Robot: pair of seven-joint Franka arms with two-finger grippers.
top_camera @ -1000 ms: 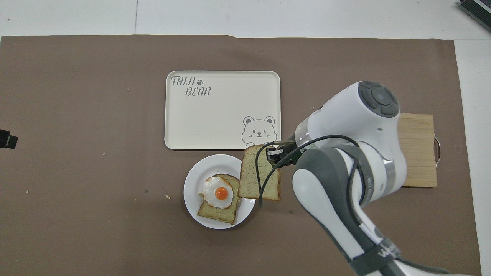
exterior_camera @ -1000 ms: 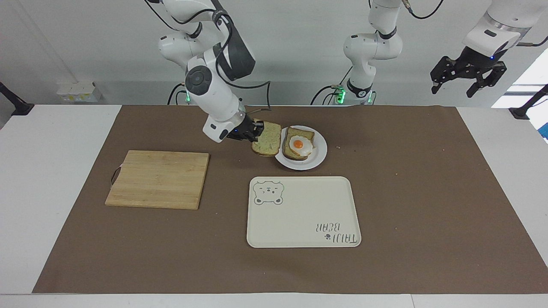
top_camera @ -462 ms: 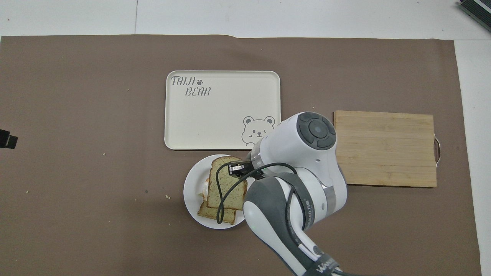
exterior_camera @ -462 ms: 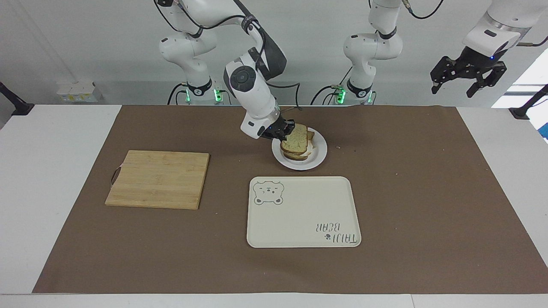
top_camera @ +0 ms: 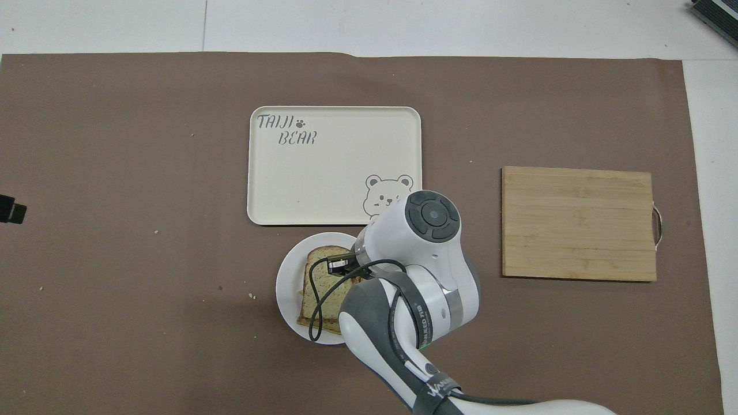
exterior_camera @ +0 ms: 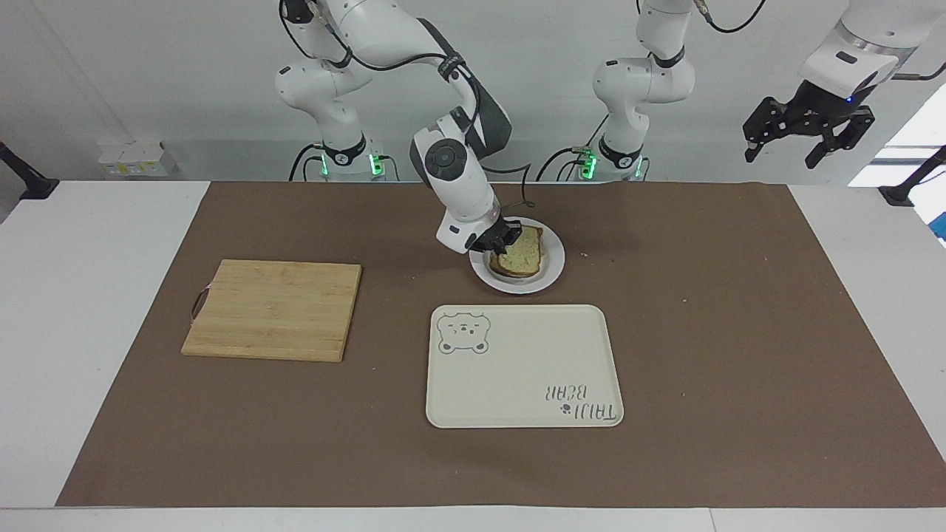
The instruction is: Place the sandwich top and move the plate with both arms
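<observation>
**Two slices stacked, plate not yet moved**

Two steps made up the job, and by the look of it the first was nearly finished. The sandwich top (exterior_camera: 523, 253) lay on the lower bread slice (top_camera: 327, 324) on the plate (exterior_camera: 550, 275), hiding whatever filling sat between them. The right gripper (exterior_camera: 501, 240) was down at the edge of that top slice toward the right arm's end of the desk, its fingers closed on the bread, so the release was judged to be still owing.

The plate stood on the brown mat (exterior_camera: 702, 332), nearer to the robots than the cream tray (exterior_camera: 584, 332) and just beside it, their edges close but apart. The wooden cutting board (exterior_camera: 273, 309) lay well apart, toward the right arm's end.

The left gripper (exterior_camera: 807, 131) waited high in the air above the left arm's end of the desk, fingers spread wide and holding nothing.

What remained, judging from this layout: letting go of the slice, bringing the left arm down, and carrying the plate with both arms, probably to the tray.
</observation>
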